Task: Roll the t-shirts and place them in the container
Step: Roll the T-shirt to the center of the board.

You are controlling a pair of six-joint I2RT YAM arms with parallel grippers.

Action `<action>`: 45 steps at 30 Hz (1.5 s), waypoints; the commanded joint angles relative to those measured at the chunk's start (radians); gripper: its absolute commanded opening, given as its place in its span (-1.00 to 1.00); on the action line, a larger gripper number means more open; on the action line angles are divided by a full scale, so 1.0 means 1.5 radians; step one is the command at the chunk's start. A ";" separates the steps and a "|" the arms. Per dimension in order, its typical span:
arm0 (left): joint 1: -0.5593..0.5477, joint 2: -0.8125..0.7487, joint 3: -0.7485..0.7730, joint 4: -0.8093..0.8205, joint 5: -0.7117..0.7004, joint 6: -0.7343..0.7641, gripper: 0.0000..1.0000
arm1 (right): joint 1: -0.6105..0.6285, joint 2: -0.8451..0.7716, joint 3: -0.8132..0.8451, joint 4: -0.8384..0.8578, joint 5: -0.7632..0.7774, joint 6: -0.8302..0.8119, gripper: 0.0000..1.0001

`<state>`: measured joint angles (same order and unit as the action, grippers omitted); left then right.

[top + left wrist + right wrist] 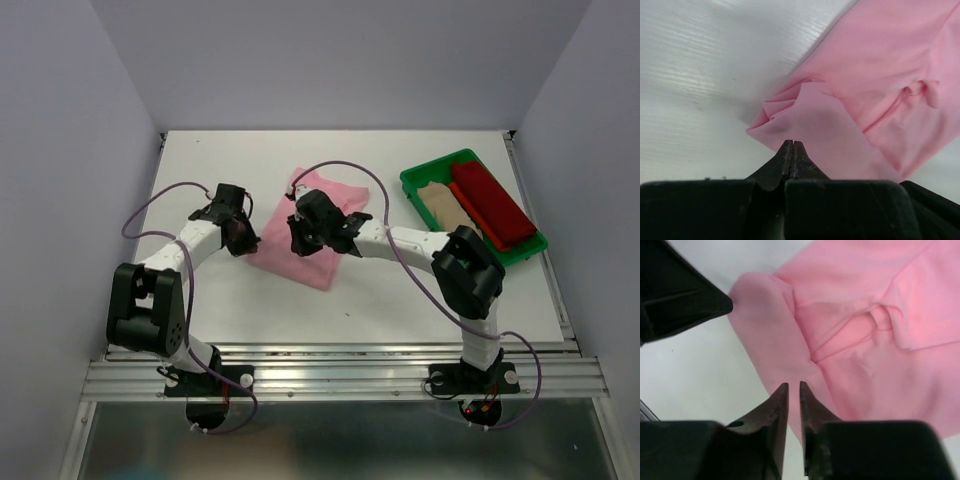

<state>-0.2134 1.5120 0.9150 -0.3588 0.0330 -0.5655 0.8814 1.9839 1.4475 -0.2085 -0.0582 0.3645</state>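
Tabletop: open room is noted nearside of the pink t-shirt, laid folded at centre. Rolling is judged barely begun, with the left corner bunched. Left gripper is pressed together at that hem. Right gripper is slightly parted, empty. A fresh edge grasp is needed.

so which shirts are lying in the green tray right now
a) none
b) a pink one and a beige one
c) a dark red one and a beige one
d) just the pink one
c, the dark red shirt and the beige shirt lie side by side in the green tray, while the pink shirt is out on the table
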 commanded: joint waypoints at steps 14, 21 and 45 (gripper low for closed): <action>0.193 -0.152 0.153 -0.125 -0.008 0.070 -1.00 | 0.200 0.011 0.039 -0.040 0.402 -0.310 0.23; 0.203 -0.159 0.129 -0.115 0.014 0.067 -1.00 | 0.221 0.059 0.020 0.011 0.464 -0.367 0.25; 0.206 -0.166 0.112 -0.111 0.027 0.070 -1.00 | 0.221 0.097 -0.069 0.213 0.490 -0.407 -0.82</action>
<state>0.0872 1.3037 1.0992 -0.5266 0.0666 -0.4820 1.2186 2.1571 1.3594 0.0711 0.7330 -0.2806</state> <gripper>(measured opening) 0.025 0.129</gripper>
